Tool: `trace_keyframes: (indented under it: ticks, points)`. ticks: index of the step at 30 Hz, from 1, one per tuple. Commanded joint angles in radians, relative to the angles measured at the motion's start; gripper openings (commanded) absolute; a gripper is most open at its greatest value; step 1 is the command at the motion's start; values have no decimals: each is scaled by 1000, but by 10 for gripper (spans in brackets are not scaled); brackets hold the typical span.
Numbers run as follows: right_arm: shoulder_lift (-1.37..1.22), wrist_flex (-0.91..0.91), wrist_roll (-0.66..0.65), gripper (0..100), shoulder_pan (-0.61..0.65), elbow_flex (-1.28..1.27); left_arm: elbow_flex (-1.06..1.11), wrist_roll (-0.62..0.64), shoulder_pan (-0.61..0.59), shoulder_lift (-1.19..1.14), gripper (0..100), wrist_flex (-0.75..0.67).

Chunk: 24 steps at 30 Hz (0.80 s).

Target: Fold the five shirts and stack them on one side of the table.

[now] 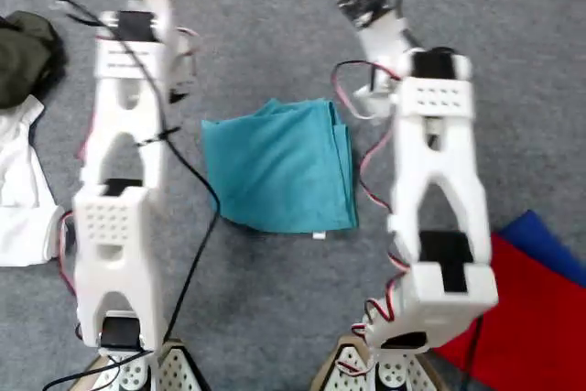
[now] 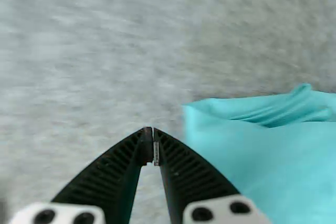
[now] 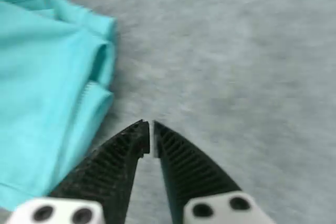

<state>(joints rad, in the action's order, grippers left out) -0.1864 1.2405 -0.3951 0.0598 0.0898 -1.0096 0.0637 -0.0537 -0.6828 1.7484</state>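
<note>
A grey, felt-like table [image 1: 275, 318] is carrying everything here, and the two white arms are standing side by side on its near edge. The teal shirt [image 1: 279, 167] is lying between the arms as a compact rectangle, with its layers showing along one edge, so it is looking folded already.

The left hand [image 2: 151, 139] is hanging just beside one far corner of the teal shirt, not touching it. Its two black fingers are pressed together and are holding nothing. The right hand [image 3: 150, 130] is hanging just beside the other far corner, near the stacked edges, slightly open and empty. I think both hands are staying off the cloth so that the fold is not disturbed.

To the left of the teal shirt, well apart from it, a white shirt [image 1: 18, 180] and a dark green shirt [image 1: 27, 52] are lying loose and crumpled at the table edge; they are probably waiting for their turn. To the right of the teal shirt and nearer to the arm bases, a red shirt [image 1: 522, 318] is lying flat with a blue shirt [image 1: 545, 240] touching it. This is perhaps the stacking side, but I cannot tell how well they are folded. By my judgement, the teal shirt is needing to go there next.
</note>
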Motion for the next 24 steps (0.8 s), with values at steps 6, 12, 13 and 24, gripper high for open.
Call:
trace_keyframes:
  ticks: [6,12,13,24]
  points:
    - [-122,181,249,252,114,232,479,-132,-149,329,21,-75]
    - [-148,216,486,249,148,228,1049,-160,-127,532,21,-425]
    - [-156,213,523,249,147,223,1146,-161,-110,581,21,-479]
    - [-263,138,710,249,171,222,1645,-18,-106,782,21,-1051]
